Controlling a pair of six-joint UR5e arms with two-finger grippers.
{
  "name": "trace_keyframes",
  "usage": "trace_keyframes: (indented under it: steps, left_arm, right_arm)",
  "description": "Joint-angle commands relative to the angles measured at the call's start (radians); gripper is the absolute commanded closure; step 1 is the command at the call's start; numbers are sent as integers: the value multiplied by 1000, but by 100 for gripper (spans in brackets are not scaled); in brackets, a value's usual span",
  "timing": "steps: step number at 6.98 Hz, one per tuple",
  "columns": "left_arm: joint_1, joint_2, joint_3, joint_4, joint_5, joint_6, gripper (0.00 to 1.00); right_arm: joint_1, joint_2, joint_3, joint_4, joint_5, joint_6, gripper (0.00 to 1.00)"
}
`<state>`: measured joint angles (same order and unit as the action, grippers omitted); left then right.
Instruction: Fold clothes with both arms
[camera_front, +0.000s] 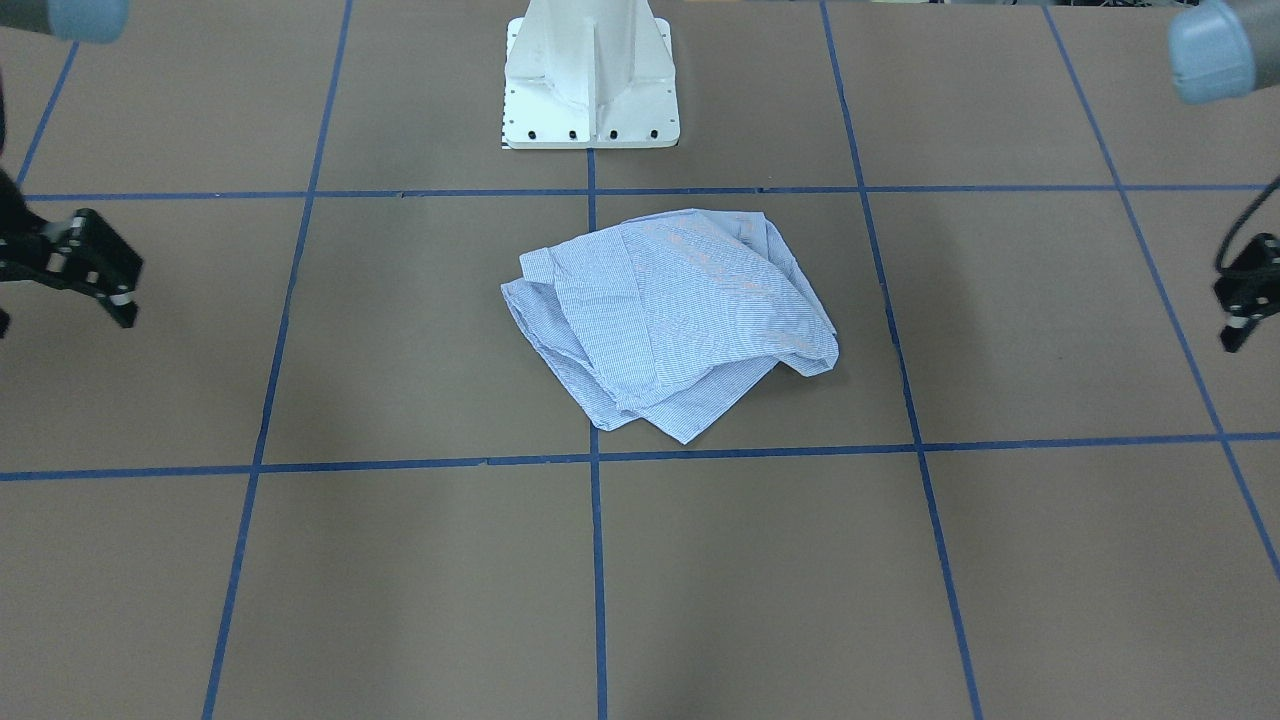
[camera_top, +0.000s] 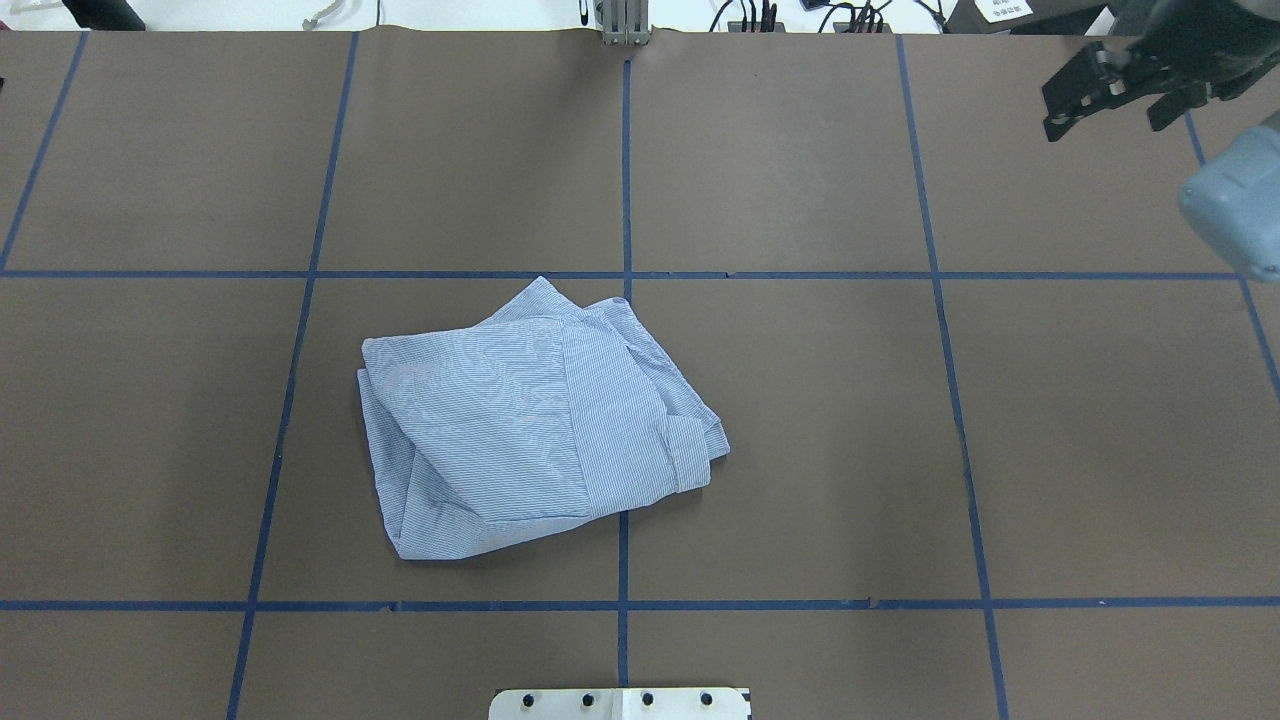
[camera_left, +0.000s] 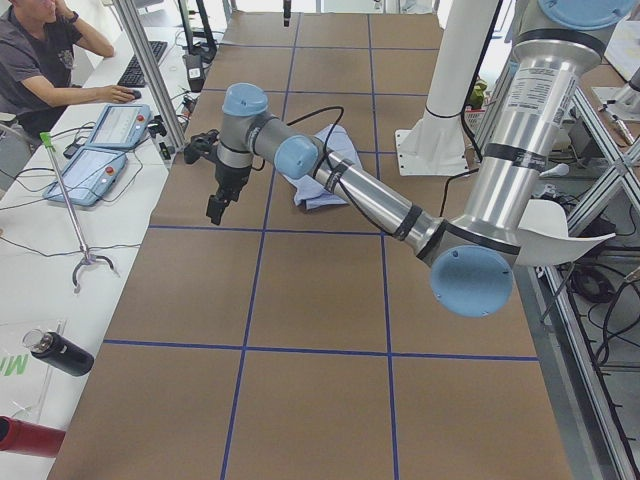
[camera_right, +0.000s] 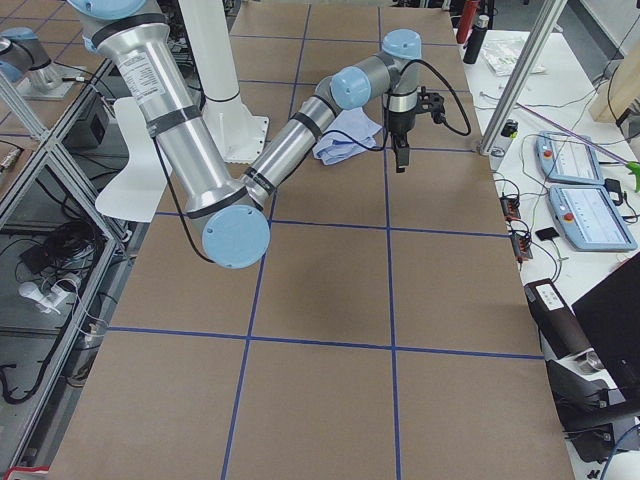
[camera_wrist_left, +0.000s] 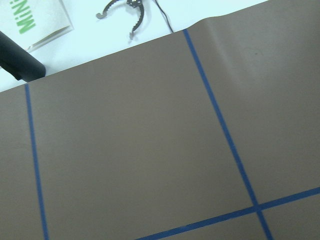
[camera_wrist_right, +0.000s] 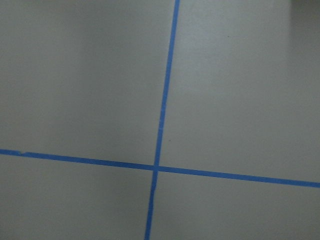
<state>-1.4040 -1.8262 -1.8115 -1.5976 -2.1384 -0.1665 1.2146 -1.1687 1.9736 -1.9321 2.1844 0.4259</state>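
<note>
Looking over the surface (camera_top: 820, 450), I find the shirt (camera_top: 530, 420) lying near its middle, across the centre blue tape line (camera_top: 623, 560) and a little to my left of it. It is already gathered into a compact, roughly square bundle of several layers. One edge is turned over along the side toward my right, and loose corners poke out at the far side and at the near left.

My right tool (camera_top: 1105, 118) hangs far out at the surface's right edge with its fingers spread and nothing between them. My left tool (camera_front: 1240, 318) sits just as far off on the other side, well apart from the cloth. It is cut by the frame edge, but its fingers stand open too. Both wrist cameras show bare brown board and tape, the left one also some of the white bench beyond.

I judge the folding to be at or near its end, with neither arm working the cloth. If another fold is wanted, I would bring both tools in to two corners of one edge, pinch every layer there, then lift and lay them over together so the bundle does not slide open.
</note>
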Motion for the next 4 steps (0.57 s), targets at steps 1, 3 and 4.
trace_keyframes:
  steps: [1, 3, 4]
  left_arm:
    - [-160, 53, 127, -5, -64, 294, 0]
    - [-167, 91, 144, -78, -71, 286, 0]
    - [-170, 122, 206, -178, -66, 283, 0]
  right_arm:
    - [124, -171, -2, 4, 82, -198, 0]
    - [297, -281, -92, 15, 254, -327, 0]
    - [313, -298, -104, 15, 252, -331, 0]
